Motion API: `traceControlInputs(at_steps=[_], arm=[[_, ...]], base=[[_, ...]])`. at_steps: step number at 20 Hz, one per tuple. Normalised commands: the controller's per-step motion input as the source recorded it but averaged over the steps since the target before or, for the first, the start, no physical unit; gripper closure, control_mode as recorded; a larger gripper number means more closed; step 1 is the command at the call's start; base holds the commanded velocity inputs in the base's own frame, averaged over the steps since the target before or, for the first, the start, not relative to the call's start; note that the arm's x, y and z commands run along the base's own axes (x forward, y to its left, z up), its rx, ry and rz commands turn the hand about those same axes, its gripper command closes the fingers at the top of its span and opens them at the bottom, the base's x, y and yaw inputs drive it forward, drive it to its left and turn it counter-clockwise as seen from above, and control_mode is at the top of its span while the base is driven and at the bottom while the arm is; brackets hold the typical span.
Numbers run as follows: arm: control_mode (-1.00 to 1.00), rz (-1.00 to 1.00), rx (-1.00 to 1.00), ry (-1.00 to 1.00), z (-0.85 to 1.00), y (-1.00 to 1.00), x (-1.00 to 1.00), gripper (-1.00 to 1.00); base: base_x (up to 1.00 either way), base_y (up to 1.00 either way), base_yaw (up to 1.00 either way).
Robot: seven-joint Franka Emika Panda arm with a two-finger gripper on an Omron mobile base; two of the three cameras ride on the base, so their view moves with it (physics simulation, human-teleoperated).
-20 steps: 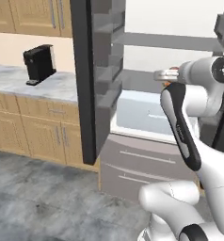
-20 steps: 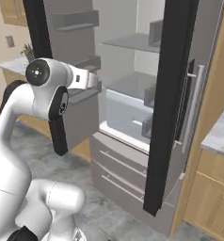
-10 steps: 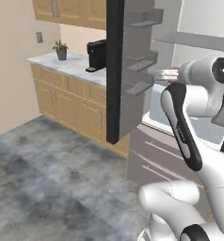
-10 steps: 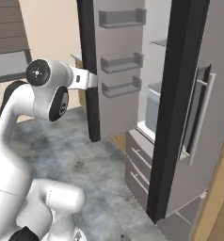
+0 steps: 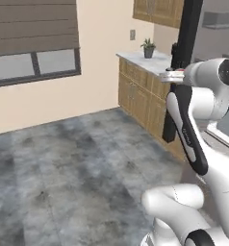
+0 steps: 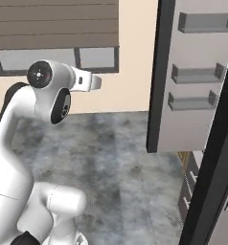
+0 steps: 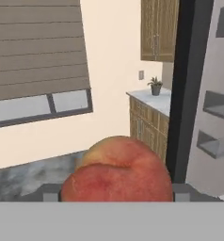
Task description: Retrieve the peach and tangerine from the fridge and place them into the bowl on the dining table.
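Round, reddish-pink peach [image 7: 117,169] pinched in gripper [image 7: 116,192], lower centre; fridge [image 7: 205,94] door right; mottled grey floor [image 5: 78,163]; cream wall.

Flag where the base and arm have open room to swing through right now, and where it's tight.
Open: the grey floor between the window wall and the wooden counter cabinets. Tight: the open fridge door with its shelves stands close on the right, and the counter with the potted plant lies just past it. The gripper is shut on the peach.
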Motion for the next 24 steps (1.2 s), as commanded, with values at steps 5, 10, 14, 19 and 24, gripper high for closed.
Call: traceControlInputs(at_steps=[5,10,14,19,24], arm=[[1.00,0.00,0.00,0.00,0.00,0.00,0.00,1.00],[1.00,0.00,0.00,0.00,0.00,0.00,0.00,1.00],[1.00,0.00,0.00,0.00,0.00,0.00,0.00,1.00],[1.00,0.00,0.00,0.00,0.00,0.00,0.00,1.00],[1.00,0.00,0.00,0.00,0.00,0.00,0.00,1.00]], base=[[0.00,0.08,0.74],[0.12,0.05,0.68],[0.39,0.01,0.63],[0.61,0.00,0.59],[0.59,0.00,0.58]])
